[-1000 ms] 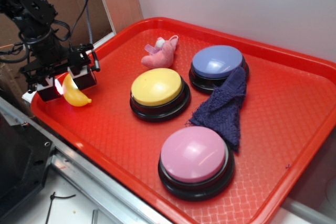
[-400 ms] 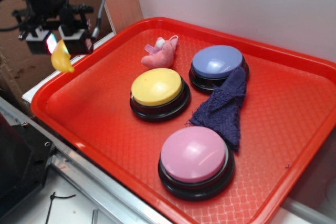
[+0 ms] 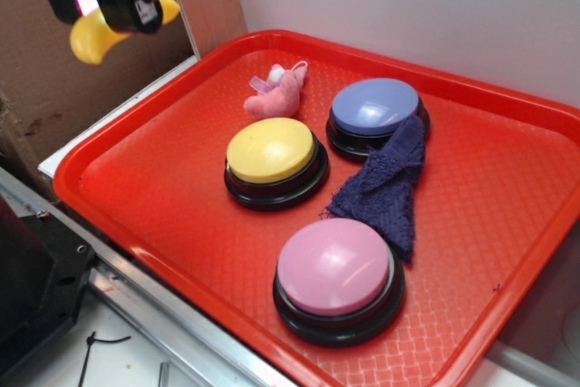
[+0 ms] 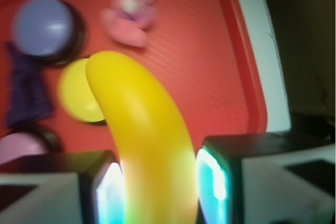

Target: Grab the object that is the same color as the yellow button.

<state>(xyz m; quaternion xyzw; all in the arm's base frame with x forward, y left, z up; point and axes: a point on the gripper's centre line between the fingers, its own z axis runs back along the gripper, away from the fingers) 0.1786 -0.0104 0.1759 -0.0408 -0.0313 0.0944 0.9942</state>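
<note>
- Exterior: hand high beyond the tray's left rim, clamped on the banana; the banana's ends stick out either side.
- Exterior: yellow button stands mid-tray, well apart.
- Wrist: banana pinched between both fingers, long axis running forward; grab appears complete.

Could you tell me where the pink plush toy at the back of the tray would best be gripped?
Grip the plush toy across its rounded pink body, coming straight down from above. It lies flat on the tray with open space around it; the thin ears look too floppy to hold.
</note>
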